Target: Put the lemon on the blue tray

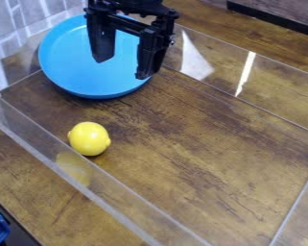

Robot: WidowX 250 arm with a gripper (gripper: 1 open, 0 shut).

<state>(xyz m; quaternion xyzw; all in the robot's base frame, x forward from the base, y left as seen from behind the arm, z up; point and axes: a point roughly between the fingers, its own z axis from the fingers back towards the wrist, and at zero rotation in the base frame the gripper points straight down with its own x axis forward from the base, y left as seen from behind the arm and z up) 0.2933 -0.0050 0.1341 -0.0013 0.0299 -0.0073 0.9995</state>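
A wooden table [207,154] seen from above and at an angle, fenced by low clear walls [41,144]. A round blue tray [69,72] sits at the upper left, shallow and with nothing in it. Above its right side hangs a black gripper [128,56], pointing straight down, its two long fingers [103,43] spread wide apart and holding nothing. A yellow lemon [89,138] rests on the wood toward the lower left, just beside the near clear wall, well apart from both the tray and the gripper. The task looks to be at its opening step: the lemon is not yet picked up. The next move likely calls for carrying the gripper away from the tray and toward the lemon, lowering the open fingers on either side of it, and closing gently, minding the wall close by and the fruit's tendency to roll.
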